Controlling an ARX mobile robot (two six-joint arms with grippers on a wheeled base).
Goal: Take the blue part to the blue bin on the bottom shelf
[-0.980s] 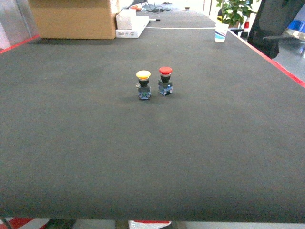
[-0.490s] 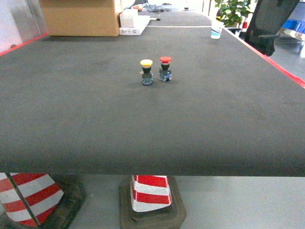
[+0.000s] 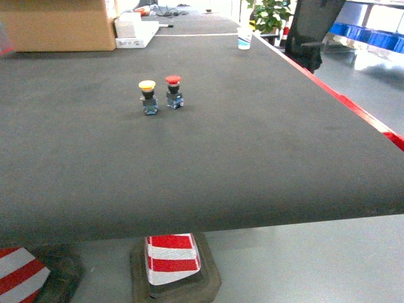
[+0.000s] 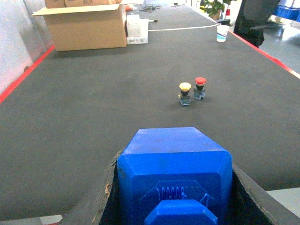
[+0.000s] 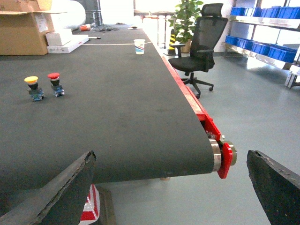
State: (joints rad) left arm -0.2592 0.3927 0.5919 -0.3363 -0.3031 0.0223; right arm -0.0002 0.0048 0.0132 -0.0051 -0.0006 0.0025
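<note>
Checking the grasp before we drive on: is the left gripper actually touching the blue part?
Touching. In the left wrist view, the blue part sits wedged between the left gripper's dark fingers, no gap showing on either side.

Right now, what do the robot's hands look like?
The left hand has dark, rough-edged fingers, mostly hidden. The right hand has two wide, flat, black fingers with worn, greyish edges. No cables or markings show.
</note>
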